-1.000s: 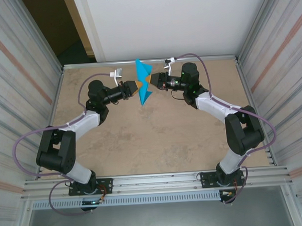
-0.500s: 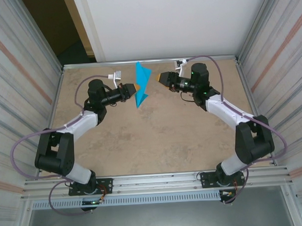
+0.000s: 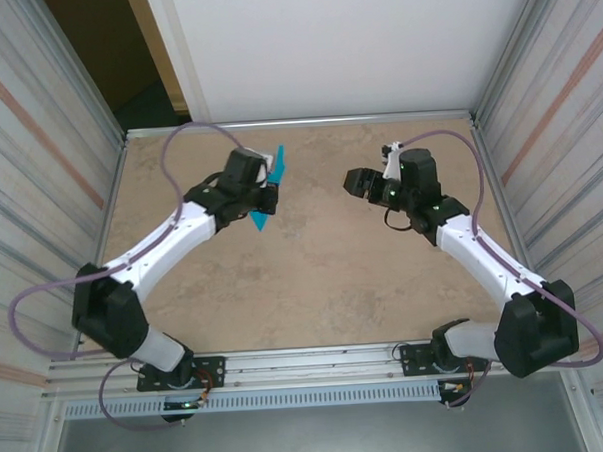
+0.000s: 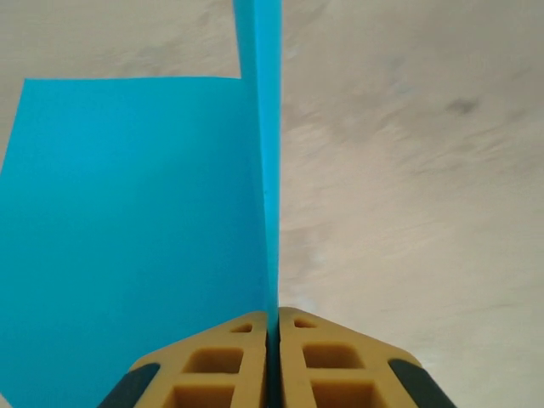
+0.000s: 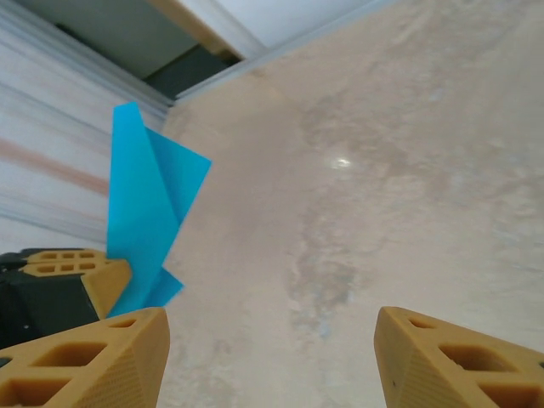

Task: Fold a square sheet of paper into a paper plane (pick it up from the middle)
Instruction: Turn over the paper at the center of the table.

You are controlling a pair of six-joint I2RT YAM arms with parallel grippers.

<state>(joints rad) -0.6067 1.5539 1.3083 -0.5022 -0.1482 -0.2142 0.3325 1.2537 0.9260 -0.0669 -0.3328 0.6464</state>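
Right end effector (image 5: 272, 340) fingers spread wide at the lower edge, creased teal-blue paper (image 5: 144, 204) upright at left, lower part pinched in left end effector (image 5: 119, 267), mottled beige worktop (image 5: 357, 170) beneath

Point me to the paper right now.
In the top view the paper is left of centre, toward the far edge of the table, pinched in the shut left gripper. The open right gripper sits apart to its right.
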